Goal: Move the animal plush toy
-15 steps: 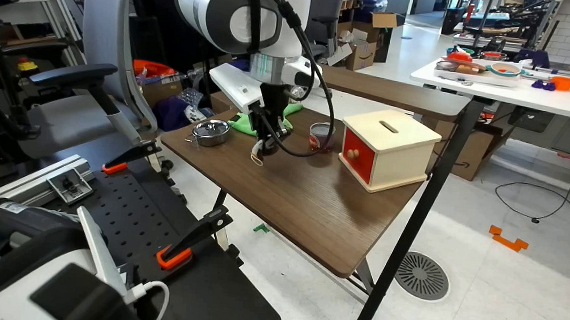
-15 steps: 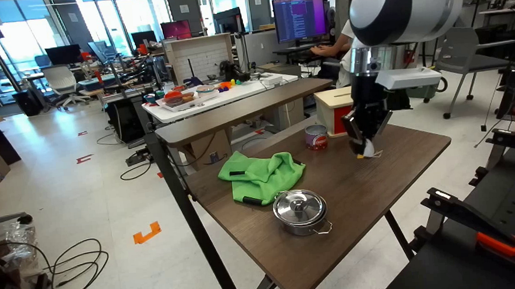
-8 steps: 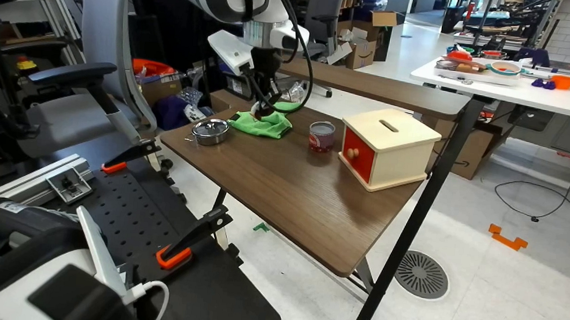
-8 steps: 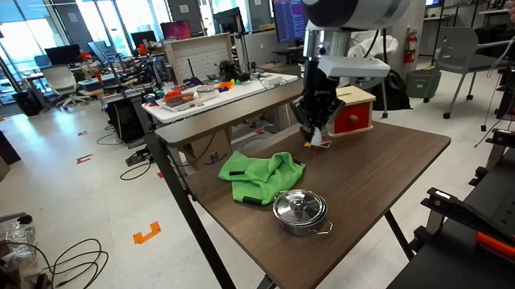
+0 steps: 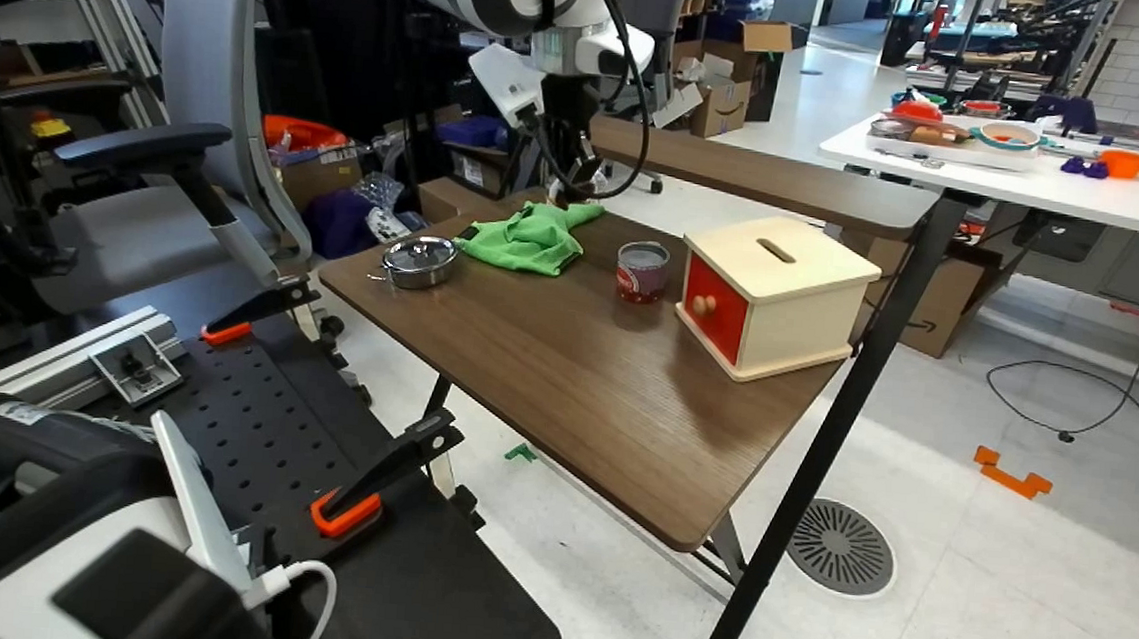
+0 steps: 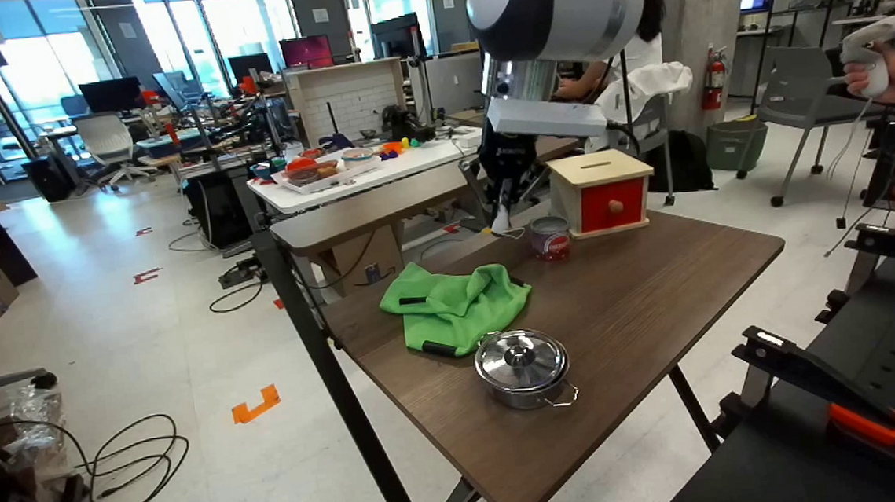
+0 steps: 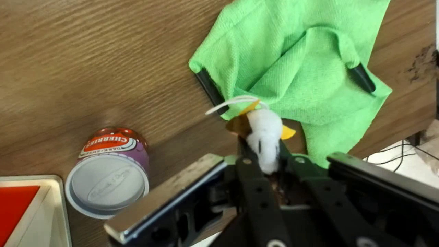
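The plush toy is small and white with a brown patch, yellow tips and a thin white string loop. My gripper is shut on it, with a finger on each side of its white part. In an exterior view the toy hangs below the gripper, left of the can and above the table's edge by the raised shelf. In an exterior view the gripper is behind the green cloth, and the toy is small and partly hidden there. The toy looks clear of the tabletop.
A cherry can stands beside a wooden box with a red door. A green cloth and a lidded metal pot are on the brown table. A raised shelf runs along one side.
My gripper has carried the toy across the table, past the can, to above the side by the raised shelf. It has risen a little. The cloth, pot, can and box have not moved.
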Controlling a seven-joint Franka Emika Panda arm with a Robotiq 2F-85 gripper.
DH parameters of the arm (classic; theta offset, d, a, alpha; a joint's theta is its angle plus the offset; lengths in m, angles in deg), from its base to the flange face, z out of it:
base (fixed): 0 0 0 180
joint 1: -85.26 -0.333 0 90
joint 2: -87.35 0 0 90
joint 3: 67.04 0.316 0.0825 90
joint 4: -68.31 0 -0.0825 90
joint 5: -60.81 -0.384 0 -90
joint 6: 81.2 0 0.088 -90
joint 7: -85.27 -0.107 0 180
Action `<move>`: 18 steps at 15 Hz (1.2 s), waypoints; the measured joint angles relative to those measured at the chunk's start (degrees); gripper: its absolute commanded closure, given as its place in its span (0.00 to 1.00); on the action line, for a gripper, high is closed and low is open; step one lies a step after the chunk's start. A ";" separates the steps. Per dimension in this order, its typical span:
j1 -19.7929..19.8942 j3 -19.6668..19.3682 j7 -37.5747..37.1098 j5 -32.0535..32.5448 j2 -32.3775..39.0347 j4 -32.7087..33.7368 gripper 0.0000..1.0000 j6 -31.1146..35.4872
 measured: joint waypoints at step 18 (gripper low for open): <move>-2.27 -4.87 -5.63 0.33 15.76 19.36 0.00 -7.15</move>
